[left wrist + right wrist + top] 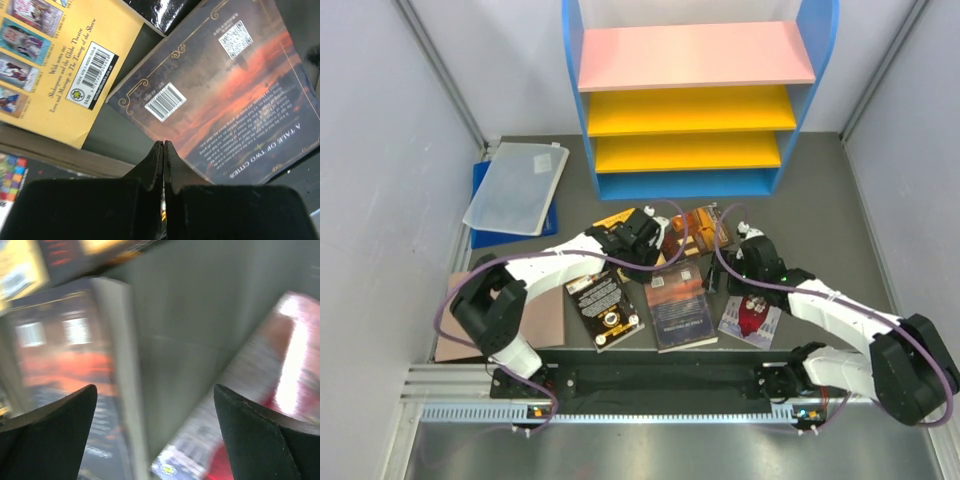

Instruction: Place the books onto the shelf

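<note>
The blue-framed shelf stands at the back. Several books lie flat in front of it: yellow, dark orange-glow, black with a gold emblem, blue-orange sunset and pale with a red figure. My left gripper hovers among them. Its jaws are shut with nothing between them, tips at the edge of the sunset book, beside the yellow book. My right gripper is open over bare table, between the sunset book and the pale book.
A translucent plastic folder lies on a blue board at the back left. A brown cardboard sheet lies at the near left under my left arm. Grey walls close in both sides, and a metal rail runs along the near edge.
</note>
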Robot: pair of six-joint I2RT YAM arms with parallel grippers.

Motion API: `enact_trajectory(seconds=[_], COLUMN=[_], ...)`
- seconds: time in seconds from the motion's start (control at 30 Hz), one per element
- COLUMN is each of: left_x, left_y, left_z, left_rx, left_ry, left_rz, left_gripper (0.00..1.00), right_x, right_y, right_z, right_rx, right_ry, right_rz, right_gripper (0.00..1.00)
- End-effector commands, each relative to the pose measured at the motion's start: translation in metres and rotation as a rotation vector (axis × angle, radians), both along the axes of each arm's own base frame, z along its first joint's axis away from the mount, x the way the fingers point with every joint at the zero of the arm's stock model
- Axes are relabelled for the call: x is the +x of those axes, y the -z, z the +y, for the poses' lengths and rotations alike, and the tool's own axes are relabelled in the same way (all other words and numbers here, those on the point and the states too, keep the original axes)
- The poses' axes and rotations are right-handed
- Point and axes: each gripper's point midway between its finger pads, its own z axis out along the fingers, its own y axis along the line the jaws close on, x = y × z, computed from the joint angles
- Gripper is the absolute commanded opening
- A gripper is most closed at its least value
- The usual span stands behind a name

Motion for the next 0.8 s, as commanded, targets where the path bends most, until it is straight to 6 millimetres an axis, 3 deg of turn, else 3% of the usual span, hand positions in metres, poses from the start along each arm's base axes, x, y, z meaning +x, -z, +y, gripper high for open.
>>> enact_trajectory(seconds=[0.0, 0.13, 0.17, 0.27, 0.4, 0.5, 0.6, 0.77], left_x=[0.023, 0.030, 0.030, 0.030, 0.024, 0.021, 0.021, 0.018], left_y=[0.000, 0.018, 0.033, 0.053, 0.074, 0.082, 0.090, 0.098], left_z=[-0.020, -0.021, -0.013, -0.011, -0.008, -0.006, -0.003, 0.000], left_rx=[-0.038, 0.041, 0.106, 0.166, 0.201, 0.215, 0.234, 0.256], left_ry=[-0.085, -0.103, -0.120, -0.133, -0.163, -0.169, -0.171, -0.170], left_rz=[-0.016, 0.011, 0.028, 0.074, 0.134, 0.151, 0.158, 0.174], left_gripper=[0.00, 0.00, 0.00, 0.00, 0.00, 0.00, 0.00, 0.00], right_x=[0.004, 0.003, 0.003, 0.001, -0.002, -0.007, -0.008, -0.014], right_y=[-0.023, -0.019, -0.018, -0.014, -0.016, -0.021, -0.037, -0.072], right_z=[0.056, 0.065, 0.067, 0.073, 0.081, 0.089, 0.101, 0.120], right_rx=[0.278, 0.301, 0.302, 0.313, 0.353, 0.377, 0.387, 0.412], right_ry=[-0.176, -0.219, -0.229, -0.259, -0.286, -0.321, -0.362, -0.429], right_rz=[-0.061, -0.022, -0.013, 0.027, 0.047, 0.055, 0.039, -0.012], right_gripper=[1.00, 0.97, 0.94, 0.80, 0.52, 0.42, 0.37, 0.40])
